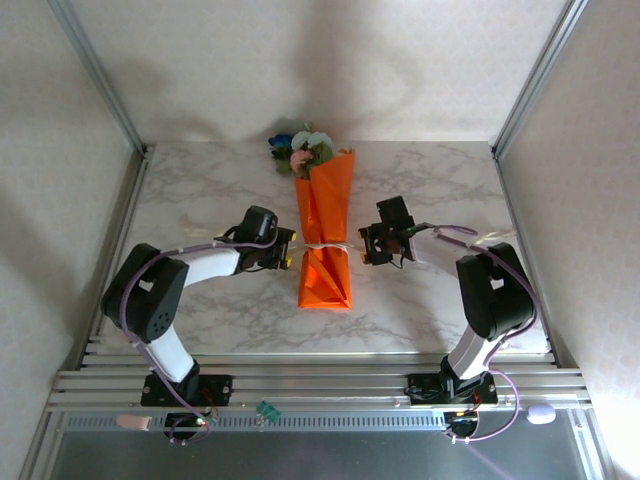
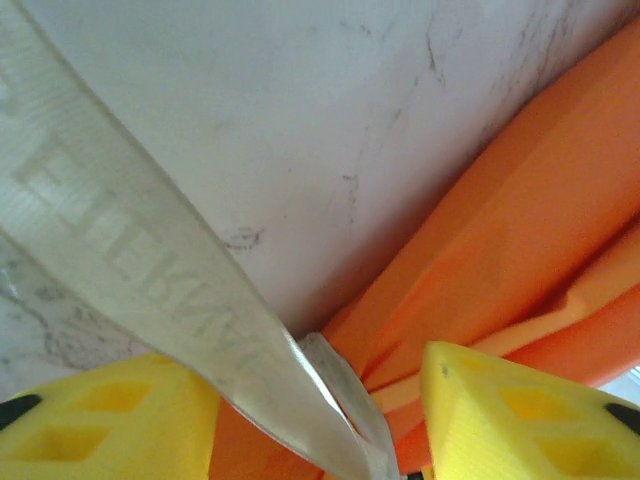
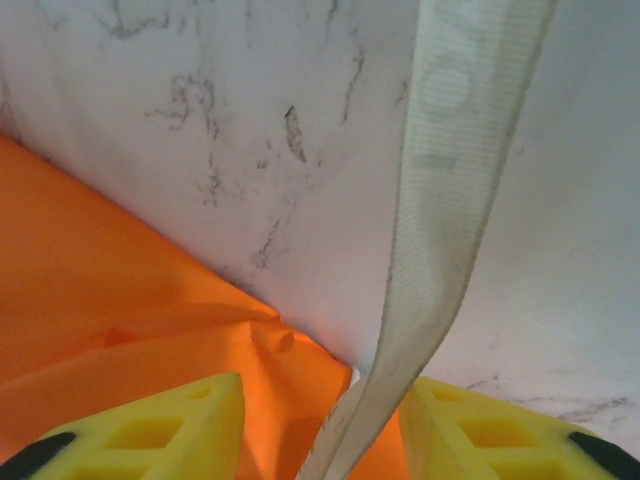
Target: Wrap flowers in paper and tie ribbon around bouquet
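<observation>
Since left gripper (image 2: 320, 405) and right gripper (image 3: 320, 405) stand jaws-apart astride the ribbon (image 2: 130, 250) at centre of the tabletop (image 1: 210, 190), you risk it slipping free and the bouquet (image 1: 326, 240) unrolling.

A white, grey-veined marble-patterned bench (image 1: 200, 190) sits inside an enclosure of pale, lightly textured walls (image 1: 350, 60), with silver metal posts (image 1: 100, 78) rising at the far corners. Slotted aluminium rails (image 1: 320, 378) line the near edge. Soft, even light throws faint shadows on the back wall.
</observation>
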`<act>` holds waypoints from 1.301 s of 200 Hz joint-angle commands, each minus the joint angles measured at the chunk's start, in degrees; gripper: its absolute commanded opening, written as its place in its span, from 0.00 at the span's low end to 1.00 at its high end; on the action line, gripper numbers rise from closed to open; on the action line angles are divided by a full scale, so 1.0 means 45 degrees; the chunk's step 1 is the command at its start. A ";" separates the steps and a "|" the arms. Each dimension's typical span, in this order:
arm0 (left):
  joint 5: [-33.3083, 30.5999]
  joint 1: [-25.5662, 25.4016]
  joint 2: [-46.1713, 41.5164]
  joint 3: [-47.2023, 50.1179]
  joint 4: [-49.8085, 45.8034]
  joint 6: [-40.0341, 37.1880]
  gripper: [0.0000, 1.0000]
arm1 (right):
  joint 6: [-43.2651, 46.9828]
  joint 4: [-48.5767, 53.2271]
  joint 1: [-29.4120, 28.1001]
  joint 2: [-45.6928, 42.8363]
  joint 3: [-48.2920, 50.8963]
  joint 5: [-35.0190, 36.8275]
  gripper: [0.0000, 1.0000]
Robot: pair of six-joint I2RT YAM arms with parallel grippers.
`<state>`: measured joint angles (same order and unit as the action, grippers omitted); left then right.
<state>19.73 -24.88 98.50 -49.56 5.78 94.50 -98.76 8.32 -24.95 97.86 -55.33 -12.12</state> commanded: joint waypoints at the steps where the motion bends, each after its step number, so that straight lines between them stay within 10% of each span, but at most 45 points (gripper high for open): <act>1: -0.0061 0.0081 0.0487 -0.0792 0.0046 -0.0406 0.44 | -0.0257 -0.0045 -0.0081 0.0350 -0.0452 0.0014 0.40; 44: 0.0205 0.0174 0.0817 -0.0820 0.0387 -0.0498 0.00 | -0.0123 0.0151 -0.0081 0.0577 -0.0824 0.0090 0.10; 164: 0.0290 0.2757 -0.1421 -0.0361 -0.0796 -0.2792 0.00 | 0.2781 0.1370 0.2335 -0.0944 -0.0843 0.0644 0.00; 260: 0.0840 0.3088 -0.1748 0.0135 0.0465 -0.2306 0.00 | 0.4542 0.2426 0.1166 -0.1126 -0.3752 0.0257 0.00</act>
<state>25.15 -12.25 92.55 -49.32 6.24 83.99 -82.39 15.84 -17.61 94.65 -67.59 -13.15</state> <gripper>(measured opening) 0.013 0.055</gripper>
